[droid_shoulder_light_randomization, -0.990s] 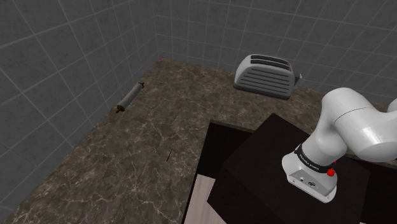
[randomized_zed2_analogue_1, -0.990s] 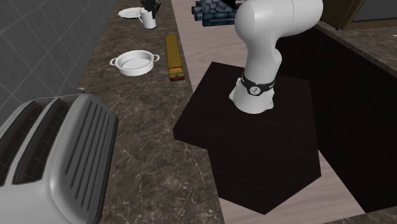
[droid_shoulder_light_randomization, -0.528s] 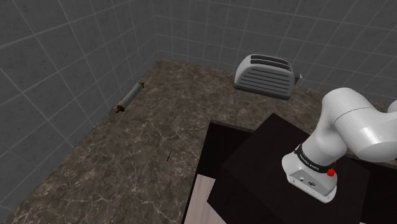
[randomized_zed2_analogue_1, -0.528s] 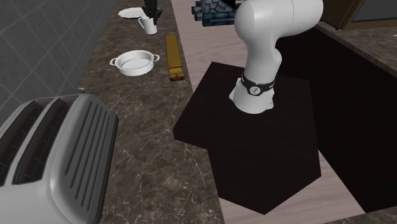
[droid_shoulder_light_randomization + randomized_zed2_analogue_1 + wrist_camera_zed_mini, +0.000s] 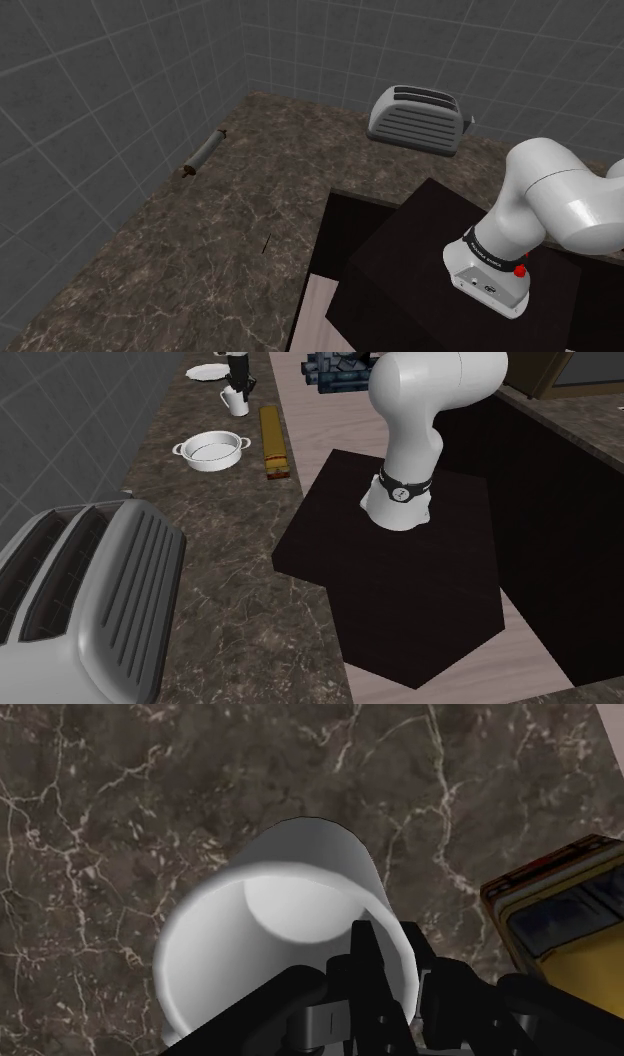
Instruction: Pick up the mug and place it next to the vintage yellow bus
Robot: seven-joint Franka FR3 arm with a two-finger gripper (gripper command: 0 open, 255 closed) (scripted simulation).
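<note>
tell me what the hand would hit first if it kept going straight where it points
The hand, shut on the white mug, points down at the dark marbled counter. Going straight, the mug's base would likely meet bare counter first, beside the yellow bus.

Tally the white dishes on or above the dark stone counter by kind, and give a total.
mug: 1, clasped by the hand
two-handled pan: 1
plate: 1
Total: 3
</note>
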